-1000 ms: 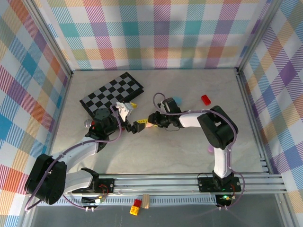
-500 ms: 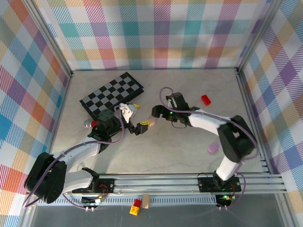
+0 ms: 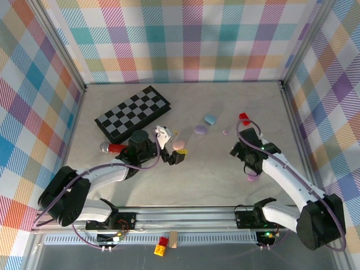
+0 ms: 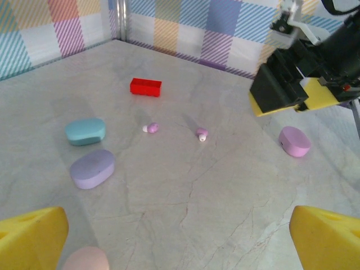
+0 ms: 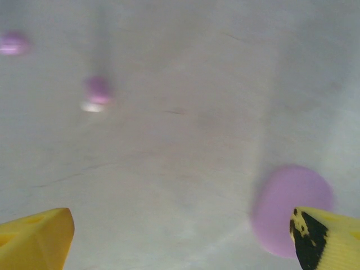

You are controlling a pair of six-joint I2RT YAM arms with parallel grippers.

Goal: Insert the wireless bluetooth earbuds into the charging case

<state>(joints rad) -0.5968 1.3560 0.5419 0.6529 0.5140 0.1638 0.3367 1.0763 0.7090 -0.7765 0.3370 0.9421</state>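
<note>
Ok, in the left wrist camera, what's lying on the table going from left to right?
Teal case → first purple earbud → second purple earbud → lilac case. The purple case and red block overlap these sideways, so I left them out.

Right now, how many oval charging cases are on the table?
4: teal case and purple case mid-table, pink case by the left hand, lilac case by the right hand; others may be hidden.

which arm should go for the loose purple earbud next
Right, probably. The right hand is open, a purple earbud just ahead and a pinkish-purple case beside it. The left hand, also open, is farther off, by the pink case.
</note>
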